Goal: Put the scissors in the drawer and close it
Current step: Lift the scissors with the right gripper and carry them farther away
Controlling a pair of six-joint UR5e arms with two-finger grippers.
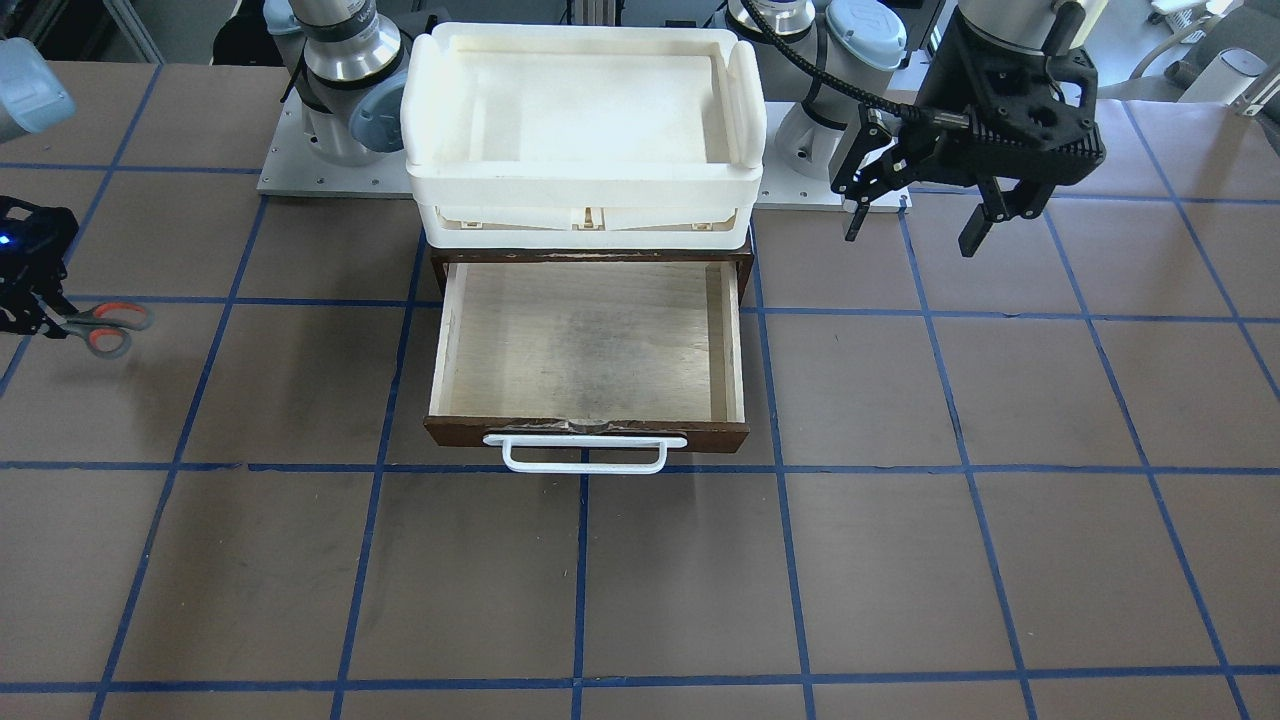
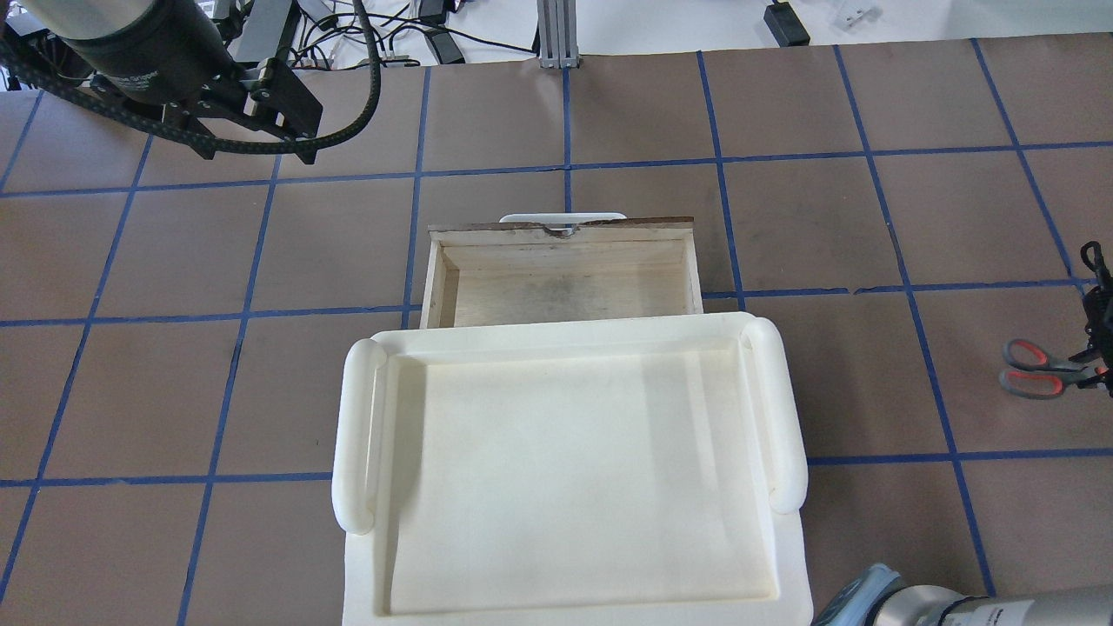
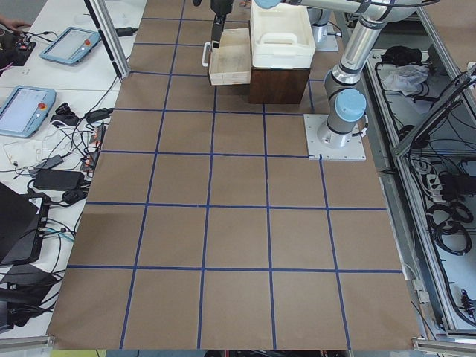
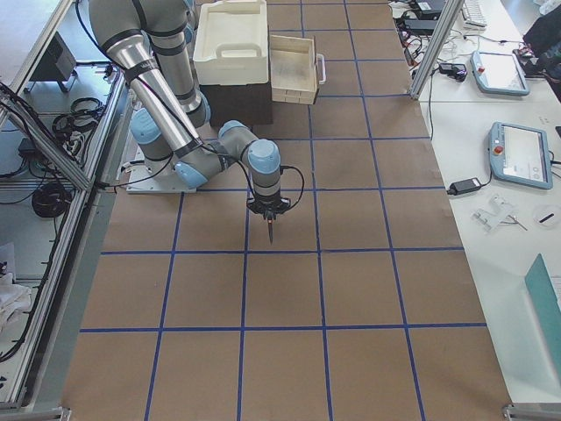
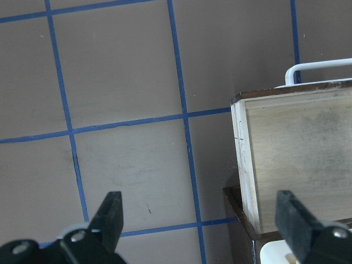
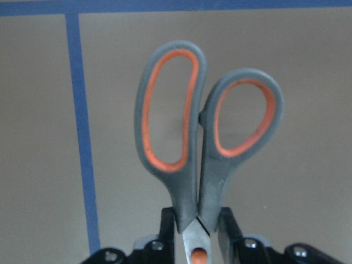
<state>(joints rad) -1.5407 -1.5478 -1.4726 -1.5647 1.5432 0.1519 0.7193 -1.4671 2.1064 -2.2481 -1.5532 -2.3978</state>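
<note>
Plywood-lined drawer (image 1: 590,340) stands pulled open, floor bare, below a white plastic bin (image 1: 585,185). Well apart, right claw (image 6: 197,220) pinches the scissors (image 1: 105,328) by the blades. Left claw (image 5: 199,208) hangs spread beside the drawer.

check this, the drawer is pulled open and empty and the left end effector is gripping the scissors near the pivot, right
Wrong arm: the right end effector grips the scissors near the pivot, as the right wrist-mounted view shows. The left end effector is open and holds nothing. The drawer is indeed open and empty.
</note>
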